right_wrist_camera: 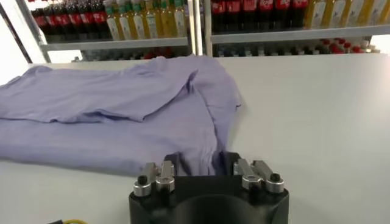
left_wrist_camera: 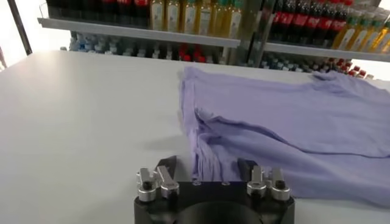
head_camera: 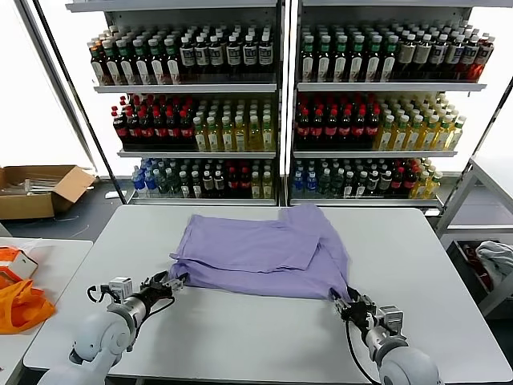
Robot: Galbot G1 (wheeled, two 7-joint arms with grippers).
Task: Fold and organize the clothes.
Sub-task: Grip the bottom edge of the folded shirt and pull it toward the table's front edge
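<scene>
Item: lavender cotton T-shirt (head_camera: 264, 253), soft, limp; your left gripper (head_camera: 175, 281) and right gripper (head_camera: 343, 301) are each closing on a near corner on the table (head_camera: 240, 329).

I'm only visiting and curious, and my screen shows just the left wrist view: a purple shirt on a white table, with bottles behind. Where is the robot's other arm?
Observer: The right end effector is at the shirt's near right corner, and the left end effector is at its near left corner.
Visitor: Is anything else lying around?
Observer: An orange cloth lies on a side table to the robot's left.
Visitor: And on the floor?
Observer: An open cardboard box sits there, farther back on the left.
</scene>
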